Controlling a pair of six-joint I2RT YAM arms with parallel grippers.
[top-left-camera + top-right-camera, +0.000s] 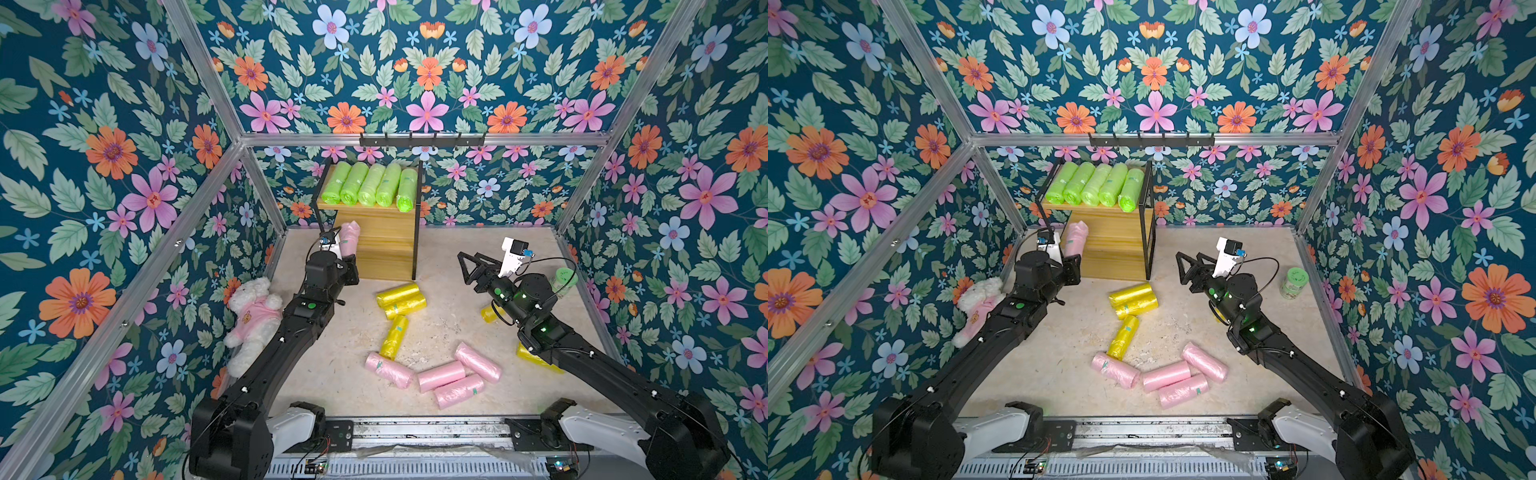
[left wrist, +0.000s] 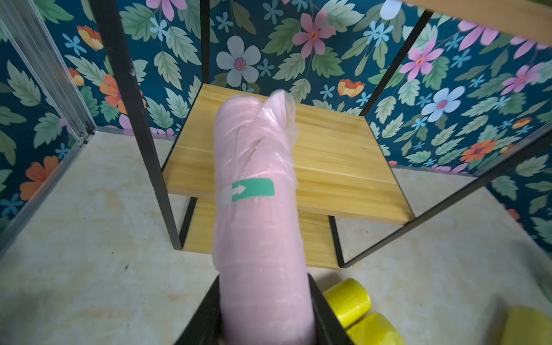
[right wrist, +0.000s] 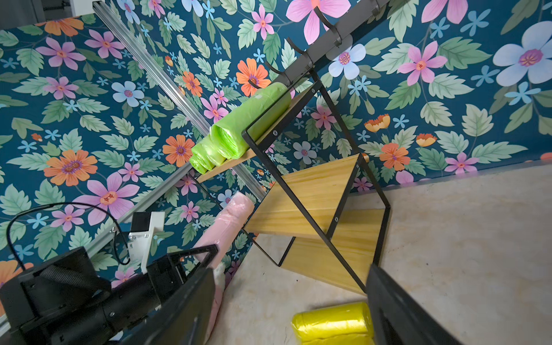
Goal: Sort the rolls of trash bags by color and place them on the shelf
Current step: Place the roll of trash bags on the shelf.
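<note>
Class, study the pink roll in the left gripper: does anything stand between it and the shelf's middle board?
Nothing visible does. The pink roll, clamped in the left gripper, points at the bare middle shelf board. The black frame post stands off to one side, apart from the roll.

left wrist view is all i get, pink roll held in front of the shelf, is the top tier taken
Observer: Yes, five green rolls lie side by side on the top board of the shelf.
Operator: how many pink left to pick up
Observer: Four pink rolls lie on the table, seen in both top views.
Operator: and the other arm
Observer: The right pincer is open and holds nothing.
</note>
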